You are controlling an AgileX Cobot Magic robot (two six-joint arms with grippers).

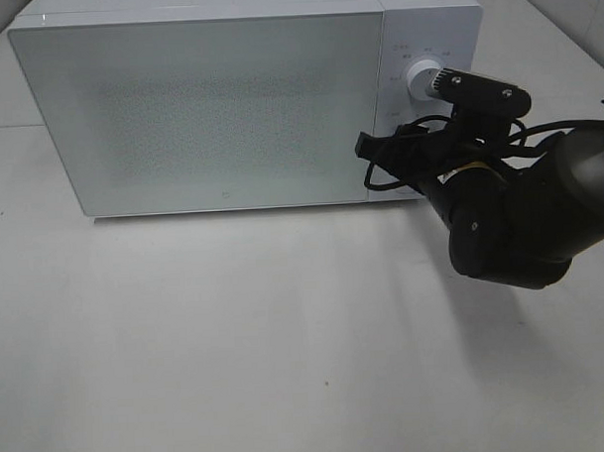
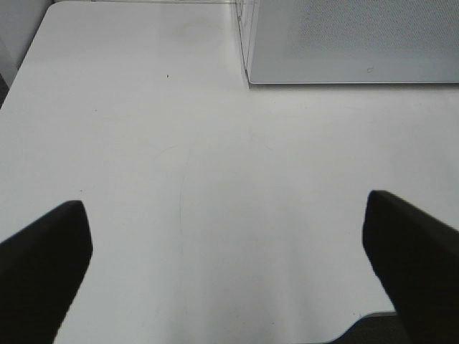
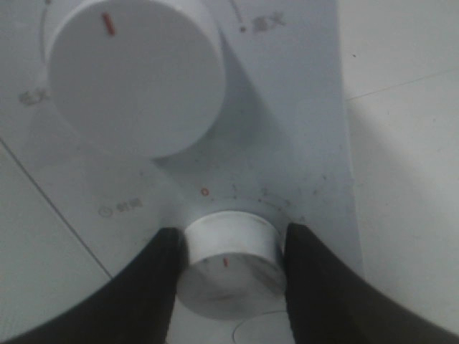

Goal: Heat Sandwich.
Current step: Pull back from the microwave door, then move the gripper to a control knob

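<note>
The sandwich and its pink plate are not in view. The white microwave [image 1: 219,110] stands at the back of the table with its frosted door closed; nothing shows through it. My right gripper [image 3: 229,276] is shut on the lower dial [image 3: 229,261] of the control panel, one finger on each side. The dial's red mark points toward the red zero ring above it. The upper dial [image 3: 133,75] is free and also shows in the high view [image 1: 426,80]. My left gripper [image 2: 229,269] is open and empty above bare table.
The right arm [image 1: 510,219] and its cables hang in front of the microwave's right lower corner. The white table [image 1: 287,365] spreads in front. The microwave's left front corner [image 2: 251,72] lies ahead of the left gripper.
</note>
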